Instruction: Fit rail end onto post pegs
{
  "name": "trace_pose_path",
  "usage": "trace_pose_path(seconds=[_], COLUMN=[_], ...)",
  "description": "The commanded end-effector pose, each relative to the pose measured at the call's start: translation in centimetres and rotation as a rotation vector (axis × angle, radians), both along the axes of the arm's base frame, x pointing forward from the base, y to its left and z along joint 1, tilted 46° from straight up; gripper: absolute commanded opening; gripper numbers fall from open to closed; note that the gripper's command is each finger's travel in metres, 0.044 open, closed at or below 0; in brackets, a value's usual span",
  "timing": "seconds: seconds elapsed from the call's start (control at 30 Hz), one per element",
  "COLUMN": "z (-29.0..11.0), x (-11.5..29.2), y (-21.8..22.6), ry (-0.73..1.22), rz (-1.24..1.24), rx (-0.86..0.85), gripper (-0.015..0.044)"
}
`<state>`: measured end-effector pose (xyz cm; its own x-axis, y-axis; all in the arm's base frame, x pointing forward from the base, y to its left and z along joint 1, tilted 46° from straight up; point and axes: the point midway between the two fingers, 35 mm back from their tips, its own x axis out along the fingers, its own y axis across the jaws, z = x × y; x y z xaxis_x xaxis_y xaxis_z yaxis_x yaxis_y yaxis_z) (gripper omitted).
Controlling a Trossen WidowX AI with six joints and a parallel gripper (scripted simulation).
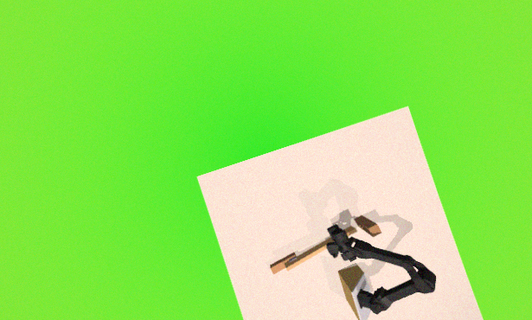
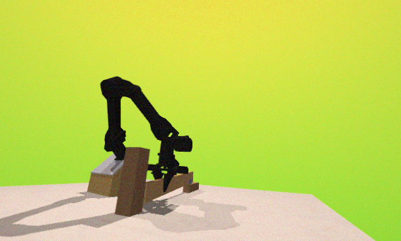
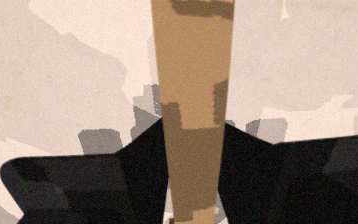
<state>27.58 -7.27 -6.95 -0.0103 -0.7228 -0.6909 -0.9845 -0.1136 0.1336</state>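
The long wooden rail (image 1: 308, 253) (image 2: 179, 183) (image 3: 195, 60) has its far end at the small bracket (image 2: 190, 181) on the low footboard block (image 1: 280, 264) (image 2: 193, 187). Its near end is raised a little off the table, with its shadow below. My gripper (image 1: 337, 240) (image 2: 162, 184) (image 3: 185, 121) is shut on the rail, one finger on each side, nearer the post end. The wooden post (image 1: 367, 226) (image 2: 134, 182) stands beyond the near end, with a small gap in the top view. The pegs and end holes are not visible, and I cannot tell whether the rail is exactly level.
The arm's base sits on a tan block (image 1: 351, 276) (image 2: 103, 184) with a pale sloping top, to one side of the rail. The arm arches over from it. The table (image 1: 259, 208) (image 2: 280, 215) carries broad shadows of the arm and gripper.
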Motion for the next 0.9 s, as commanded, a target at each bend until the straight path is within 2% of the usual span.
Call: trace_pose_path(seconds=[0.0, 0.87], z=[0.23, 1.13], x=[0.52, 0.63], y=[0.72, 1.68], ry=[-0.009, -0.009], rz=[0.013, 0.013], rx=[0.012, 0.013], gripper=[0.0, 0.0])
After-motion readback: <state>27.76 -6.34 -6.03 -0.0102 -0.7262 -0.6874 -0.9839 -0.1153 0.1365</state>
